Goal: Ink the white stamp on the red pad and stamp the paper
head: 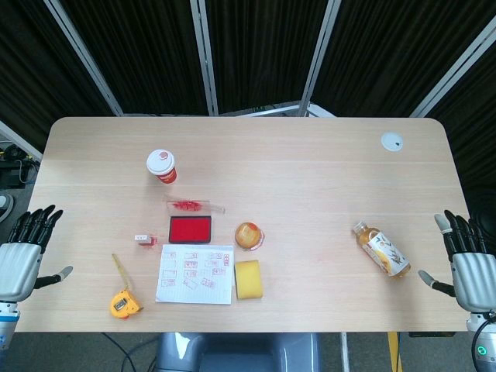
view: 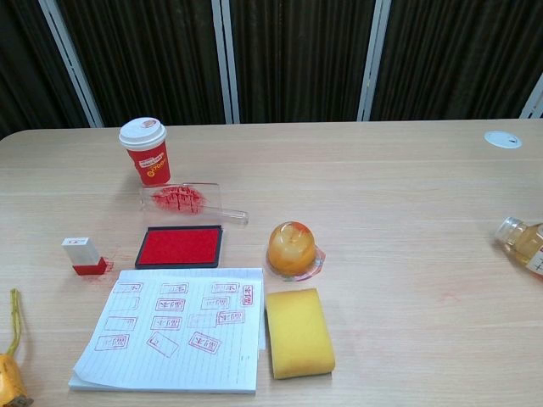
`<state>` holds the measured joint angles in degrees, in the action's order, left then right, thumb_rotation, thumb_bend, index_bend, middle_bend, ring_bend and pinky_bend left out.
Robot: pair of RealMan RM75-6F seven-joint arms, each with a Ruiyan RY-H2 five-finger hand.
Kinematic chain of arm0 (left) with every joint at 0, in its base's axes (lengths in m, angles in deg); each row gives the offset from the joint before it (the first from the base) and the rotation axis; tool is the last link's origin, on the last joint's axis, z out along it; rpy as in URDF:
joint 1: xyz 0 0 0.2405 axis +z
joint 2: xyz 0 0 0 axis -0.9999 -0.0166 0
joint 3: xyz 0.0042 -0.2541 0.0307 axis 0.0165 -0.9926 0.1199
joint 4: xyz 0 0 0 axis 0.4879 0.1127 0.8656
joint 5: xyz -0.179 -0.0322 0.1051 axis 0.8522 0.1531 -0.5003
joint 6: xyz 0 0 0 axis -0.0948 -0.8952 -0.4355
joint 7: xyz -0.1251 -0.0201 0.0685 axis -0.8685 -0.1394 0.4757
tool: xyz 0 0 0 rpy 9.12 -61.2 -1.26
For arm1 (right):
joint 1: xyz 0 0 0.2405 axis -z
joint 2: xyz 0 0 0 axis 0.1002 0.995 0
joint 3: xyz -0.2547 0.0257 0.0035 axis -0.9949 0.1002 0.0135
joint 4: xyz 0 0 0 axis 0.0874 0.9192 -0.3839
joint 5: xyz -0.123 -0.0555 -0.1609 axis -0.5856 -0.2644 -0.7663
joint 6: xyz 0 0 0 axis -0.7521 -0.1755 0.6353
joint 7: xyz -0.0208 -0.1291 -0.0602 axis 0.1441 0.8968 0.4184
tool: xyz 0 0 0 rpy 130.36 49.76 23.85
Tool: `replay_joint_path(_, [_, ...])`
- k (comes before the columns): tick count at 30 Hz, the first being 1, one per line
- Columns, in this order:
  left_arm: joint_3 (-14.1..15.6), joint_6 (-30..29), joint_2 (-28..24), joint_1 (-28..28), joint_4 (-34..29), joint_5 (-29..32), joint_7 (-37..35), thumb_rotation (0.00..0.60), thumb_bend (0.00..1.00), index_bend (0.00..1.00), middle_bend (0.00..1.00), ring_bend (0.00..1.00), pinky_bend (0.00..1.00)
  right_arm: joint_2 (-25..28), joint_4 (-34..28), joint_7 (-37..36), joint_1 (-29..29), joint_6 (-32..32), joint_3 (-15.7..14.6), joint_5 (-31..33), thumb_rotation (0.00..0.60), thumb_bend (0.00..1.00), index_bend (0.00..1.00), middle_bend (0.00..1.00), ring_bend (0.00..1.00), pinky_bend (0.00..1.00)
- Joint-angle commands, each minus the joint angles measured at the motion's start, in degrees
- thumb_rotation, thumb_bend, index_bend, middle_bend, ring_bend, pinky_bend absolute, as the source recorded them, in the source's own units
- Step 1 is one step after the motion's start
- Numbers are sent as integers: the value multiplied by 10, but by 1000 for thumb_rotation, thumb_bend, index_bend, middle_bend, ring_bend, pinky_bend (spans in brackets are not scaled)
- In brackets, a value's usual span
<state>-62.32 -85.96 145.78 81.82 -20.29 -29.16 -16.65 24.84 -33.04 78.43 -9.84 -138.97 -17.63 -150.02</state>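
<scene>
White rectangular stamp point(view: 81, 253) with red base stood upright, long axis vertical, on the wooden worktop point(view: 407, 212), just left of the red rectangular ink pad point(view: 180, 246). Lined paper point(view: 174, 331) lay near. Left hand point(head: 22, 252) and right hand point(head: 466, 260) hovered with fingers spread, holding nothing.

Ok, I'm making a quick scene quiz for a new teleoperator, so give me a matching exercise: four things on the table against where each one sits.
Things:
1. white stamp
2. red ink pad
3. yellow sponge
4. paper cup

Places:
A. right of the stamped paper, touching or nearly touching its edge
B. far side of the clear lid, toward the curtains
C. left of the pad, standing upright
D. just beyond the paper's far edge

Pairs: 1-C, 2-D, 3-A, 4-B
</scene>
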Motion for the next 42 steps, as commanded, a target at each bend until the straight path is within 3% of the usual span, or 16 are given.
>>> replay_joint_path(1, [0, 1, 0, 0, 0, 1, 1, 600, 0, 0, 0, 0, 0, 0, 0, -1, 0, 0, 0, 0, 600, 0, 0, 0, 0, 0])
replay_joint_path(6, [1, 8, 3, -2, 3, 5, 10, 600, 0, 0, 0, 0, 8, 0, 1, 2, 0, 2, -1, 1, 600, 0, 0, 0, 0, 0])
replay_joint_path(7, [1, 11, 4, -3, 3, 6, 11, 600, 0, 0, 0, 8, 59, -1, 3, 2, 0, 3, -1, 2, 600, 0, 0, 0, 0, 0])
replay_joint_path(9, [0, 15, 7, -7, 8, 5, 16, 600, 16, 0, 0, 127, 266, -1, 3, 1, -1, 8, -2, 4, 600, 0, 0, 0, 0, 0])
replay_joint_path(11, [-6, 15, 18, -16, 28, -4, 33, 600, 83, 0, 0, 360, 535, 0, 0, 0, -2, 9, -1, 5, 600, 0, 0, 0, 0, 0])
replay_joint_path(14, [-11, 58, 40, -39, 48, 13, 18, 600, 148, 0, 0, 549, 699, 1, -7, 2, -3, 9, 0, 4, 600, 0, 0, 0, 0, 0])
replay_joint_path(17, [-25, 118, 61, -70, 66, 47, 3, 600, 153, 0, 0, 656, 768, 1, -8, 8, -4, 9, 1, 4, 600, 0, 0, 0, 0, 0])
replay_joint_path(21, [-46, 162, 115, -109, 111, 68, -10, 600, 152, 53, 17, 734, 787, -1, -8, 10, -7, 17, 3, 11, 600, 0, 0, 0, 0, 0])
replay_joint_path(29, [-50, 223, 179, -153, 177, 89, -16, 600, 153, 234, 205, 746, 787, -8, -8, 17, -18, 34, 3, 12, 600, 0, 0, 0, 0, 0])
replay_joint_path(42, [-49, 270, 225, -183, 251, 106, -55, 600, 177, 362, 371, 746, 787, -14, 8, 20, -20, 48, 6, 34, 600, 0, 0, 0, 0, 0])
